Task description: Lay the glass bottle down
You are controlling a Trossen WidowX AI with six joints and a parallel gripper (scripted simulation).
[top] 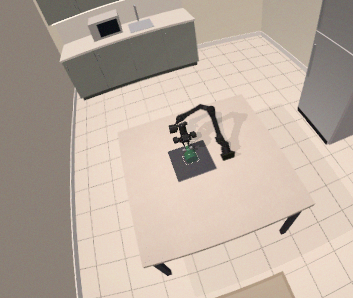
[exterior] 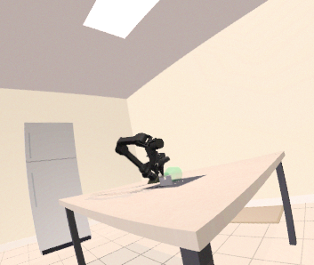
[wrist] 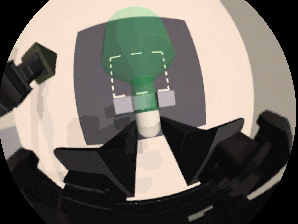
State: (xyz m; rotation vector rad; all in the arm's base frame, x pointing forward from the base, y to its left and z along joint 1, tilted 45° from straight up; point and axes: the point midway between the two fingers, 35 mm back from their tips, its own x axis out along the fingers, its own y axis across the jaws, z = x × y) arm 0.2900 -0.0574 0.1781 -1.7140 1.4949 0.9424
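Nearby, beside black parallel-jaw gripper [top: 188, 145] [exterior: 162, 174] [wrist: 148, 121] clamped on green glass bottle [top: 190, 155] [exterior: 173, 173] [wrist: 137, 50], grey U-shaped rest [exterior: 165, 180] [wrist: 166, 98] apparently under neck, dark mat [top: 182, 172] [exterior: 189, 181] [wrist: 90, 75] below.

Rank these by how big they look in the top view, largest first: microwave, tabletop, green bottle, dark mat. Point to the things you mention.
1. Tabletop [top: 178, 215] [exterior: 167, 204]
2. Dark mat [top: 183, 172] [wrist: 90, 60]
3. Microwave [top: 98, 34], smaller than the mat
4. Green bottle [top: 190, 155] [exterior: 174, 173] [wrist: 140, 45]
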